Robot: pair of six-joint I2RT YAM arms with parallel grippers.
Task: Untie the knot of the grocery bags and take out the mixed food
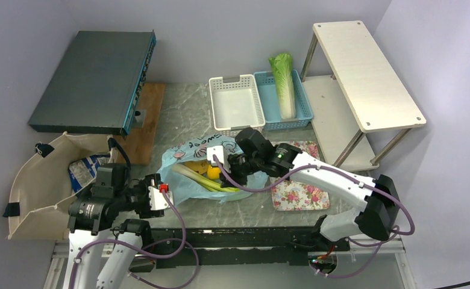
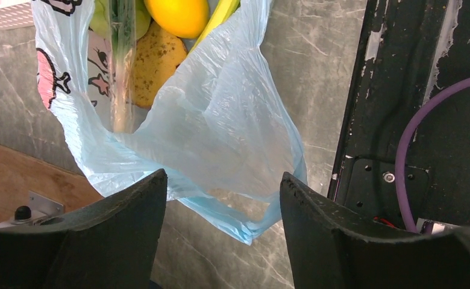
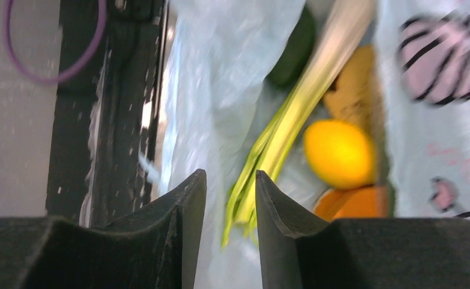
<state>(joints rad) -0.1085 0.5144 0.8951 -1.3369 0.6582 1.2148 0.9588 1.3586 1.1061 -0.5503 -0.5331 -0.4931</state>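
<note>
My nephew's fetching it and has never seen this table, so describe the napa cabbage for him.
At the back of the marbled table, left of the white shelf, a white basket and a blue basket sit side by side. The napa cabbage lies lengthwise in the blue one, on the right. It is the only unbagged food, white-stalked with crinkly green tips.

Around the light-blue bag [image 1: 187, 150], bare worktop [image 1: 184, 120] opens at 11 o'clock; white basket [image 1: 237, 102] blocks 12, canvas tote [image 1: 34, 174] 9.
</note>
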